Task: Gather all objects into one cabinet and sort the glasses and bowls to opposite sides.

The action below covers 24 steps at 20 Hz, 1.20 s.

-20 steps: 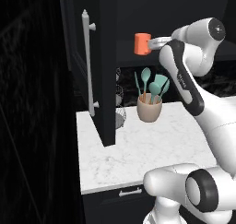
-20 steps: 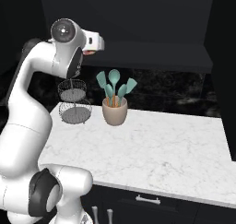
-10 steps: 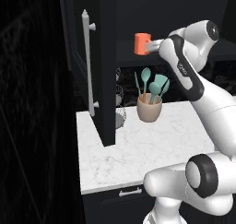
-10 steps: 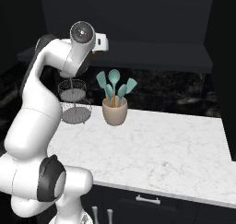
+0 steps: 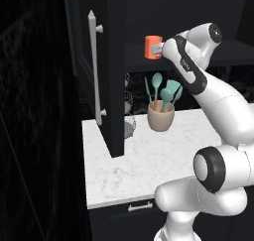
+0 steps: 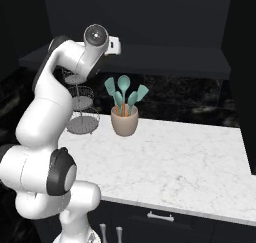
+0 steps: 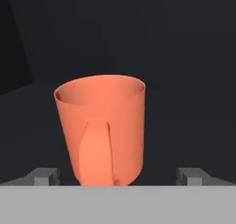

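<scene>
Orange-red cup (image 7: pixel 102 128) between open gripper (image 7: pixel 119 176) fingertips

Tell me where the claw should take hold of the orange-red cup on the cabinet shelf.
Grip the orange-red cup across its side walls, coming straight in from the front. It stands upright, its handle faces the open claw, and its body fits between the fingertips.

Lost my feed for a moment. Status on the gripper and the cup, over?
Gripper open, fingertips wide of the cup. Orange-red cup upright on the cabinet shelf, handle facing the hand. Nothing in the way.
</scene>
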Available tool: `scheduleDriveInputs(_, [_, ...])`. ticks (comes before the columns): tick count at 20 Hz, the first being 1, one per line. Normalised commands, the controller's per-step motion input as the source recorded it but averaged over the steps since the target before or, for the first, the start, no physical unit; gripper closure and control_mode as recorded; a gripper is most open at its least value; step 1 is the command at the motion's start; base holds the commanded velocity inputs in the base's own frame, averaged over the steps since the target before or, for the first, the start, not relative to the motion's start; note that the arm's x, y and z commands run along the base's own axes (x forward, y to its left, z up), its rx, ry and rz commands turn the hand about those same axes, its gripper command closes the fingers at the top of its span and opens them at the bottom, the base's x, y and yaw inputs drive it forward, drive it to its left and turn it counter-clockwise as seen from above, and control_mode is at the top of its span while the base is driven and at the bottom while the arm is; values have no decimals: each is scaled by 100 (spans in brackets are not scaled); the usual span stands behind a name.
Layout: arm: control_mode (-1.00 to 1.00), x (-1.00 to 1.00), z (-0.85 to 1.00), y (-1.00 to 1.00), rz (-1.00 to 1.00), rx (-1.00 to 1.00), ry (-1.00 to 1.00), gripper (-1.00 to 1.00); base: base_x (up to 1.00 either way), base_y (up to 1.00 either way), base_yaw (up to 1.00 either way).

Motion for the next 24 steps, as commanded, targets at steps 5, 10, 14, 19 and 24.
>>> scheduleDriveInputs(5, [-100, 11, 0, 18, 0, 0, 5, -100, 0, 0, 0])
scheduleDriveInputs(10, [-100, 0, 0, 13, 0, 0, 2, -100, 0, 0, 0])
scheduleDriveInputs(14, [-100, 0, 0, 0, 0, 0, 0, -100, 0, 0, 0])
scheduleDriveInputs(19, [-100, 0, 0, 0, 0, 0, 0, -100, 0, 0, 0])
scheduleDriveInputs(24, [-100, 0, 0, 0, 0, 0, 0, 100, 0, 0, 0])
